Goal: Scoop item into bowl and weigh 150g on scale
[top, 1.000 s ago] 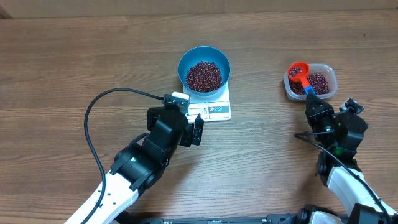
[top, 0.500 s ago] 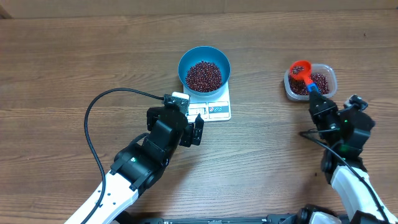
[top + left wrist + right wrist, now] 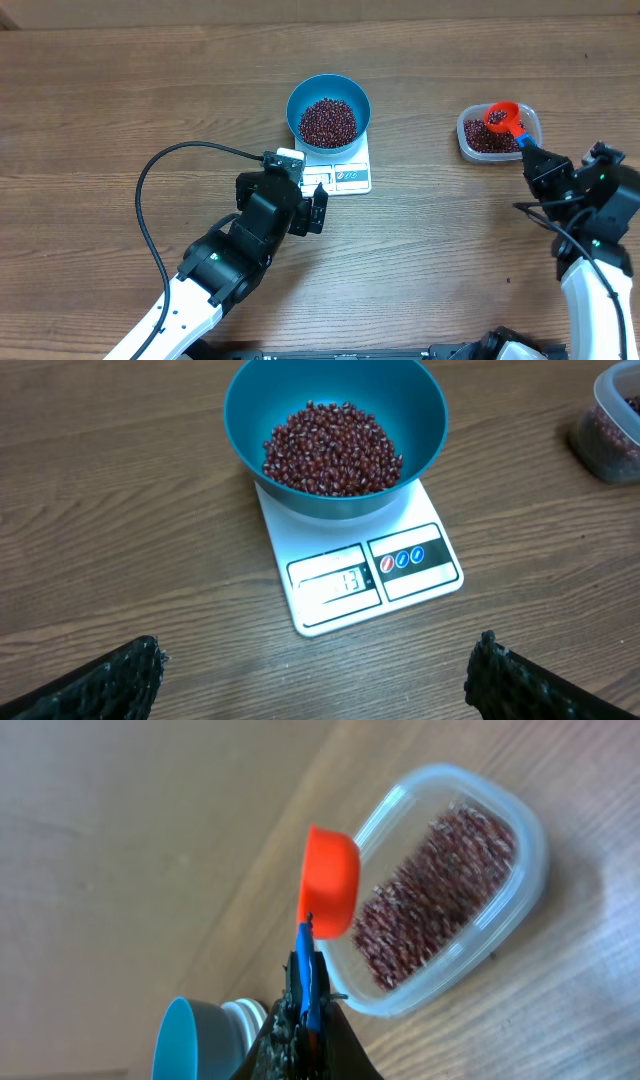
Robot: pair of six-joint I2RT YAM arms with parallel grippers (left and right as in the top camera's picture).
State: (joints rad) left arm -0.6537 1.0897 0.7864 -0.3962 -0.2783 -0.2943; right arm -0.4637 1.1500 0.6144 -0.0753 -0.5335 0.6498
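The blue bowl [image 3: 328, 110] [image 3: 335, 420] stands on the white scale [image 3: 350, 176] [image 3: 370, 575] and holds a heap of maroon beans [image 3: 333, 448]. My left gripper [image 3: 298, 195] [image 3: 318, 660] is open just in front of the scale, with nothing between its fingers. My right gripper [image 3: 530, 152] [image 3: 305, 990] is shut on the blue handle of an orange-red scoop [image 3: 501, 116] [image 3: 330, 880]. The scoop hangs over a clear tub [image 3: 466, 140] [image 3: 480, 950] of beans [image 3: 430, 890] at the right. A few beans lie in the scoop in the overhead view.
A black cable [image 3: 150, 190] loops over the table to the left of my left arm. The table's far edge runs along the top of the overhead view. In the right wrist view the bowl and scale show at the lower left.
My right arm has moved to the right, carrying the scoop from the tub's left edge to over its middle. The left arm, bowl and scale have not moved.
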